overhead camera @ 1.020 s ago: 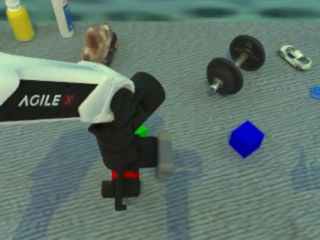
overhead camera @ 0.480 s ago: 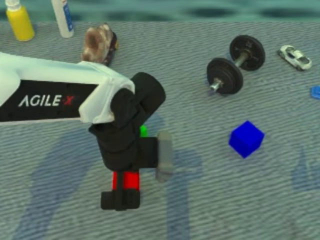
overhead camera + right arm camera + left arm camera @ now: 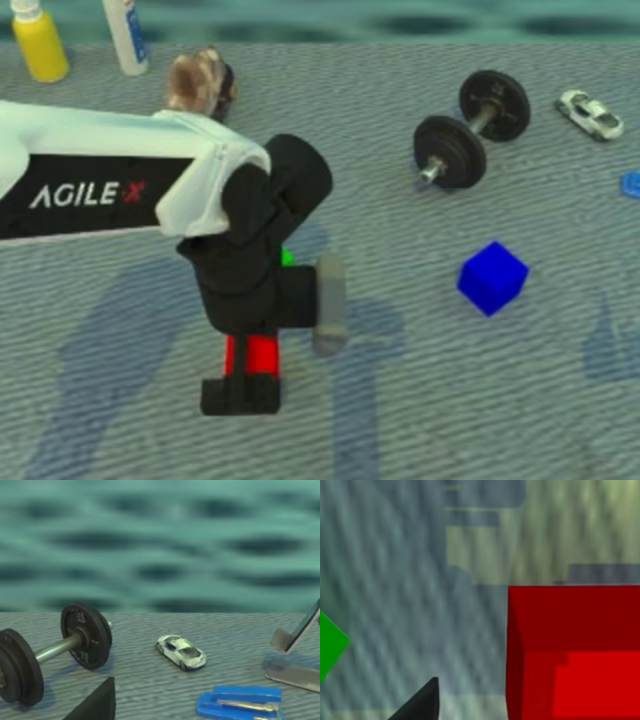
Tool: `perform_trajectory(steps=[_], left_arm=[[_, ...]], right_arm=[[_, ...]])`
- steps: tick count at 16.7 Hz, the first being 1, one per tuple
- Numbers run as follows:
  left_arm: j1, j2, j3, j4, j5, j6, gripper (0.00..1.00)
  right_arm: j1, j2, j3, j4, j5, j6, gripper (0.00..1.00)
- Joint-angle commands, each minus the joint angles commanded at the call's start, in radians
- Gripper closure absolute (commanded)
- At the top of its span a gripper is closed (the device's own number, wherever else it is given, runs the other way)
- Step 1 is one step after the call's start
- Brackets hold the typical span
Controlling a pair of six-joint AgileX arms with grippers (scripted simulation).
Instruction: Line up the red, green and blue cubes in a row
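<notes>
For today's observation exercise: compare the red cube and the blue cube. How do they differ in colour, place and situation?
The red cube is bright red; the blue cube is deep blue. The red cube lies under the left gripper, partly covered by the arm, left of the table's middle; the blue cube sits in the open toward the right, with no gripper near it. The green cube lies close to the red cube, far from the blue one. Both are plain solid-coloured cubes.

Top cam overhead, L wrist close on red cube, R wrist facing dumbbell
</notes>
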Motion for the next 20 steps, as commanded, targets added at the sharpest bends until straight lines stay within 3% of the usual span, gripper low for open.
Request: perform_trajectory(steps=[6,12,15,20], left_arm=[[0.020,-0.080,0.125,-0.214,0.000,-0.001,0.00],[0.019,-0.069,0.146,-0.227,-0.001,-0.016,0.00],[0.043,0.012,0.247,-0.256,-0.005,-0.113,0.00],[0.110,0.208,0.524,-0.326,-0.015,-0.396,0.00]], right_arm=[[0.000,0.000,0.000,0.000,0.000,0.000,0.00],[0.000,0.000,0.000,0.000,0.000,0.000,0.00],[0.000,0.000,0.000,0.000,0.000,0.000,0.00],[0.000,0.000,0.000,0.000,0.000,0.000,0.00]])
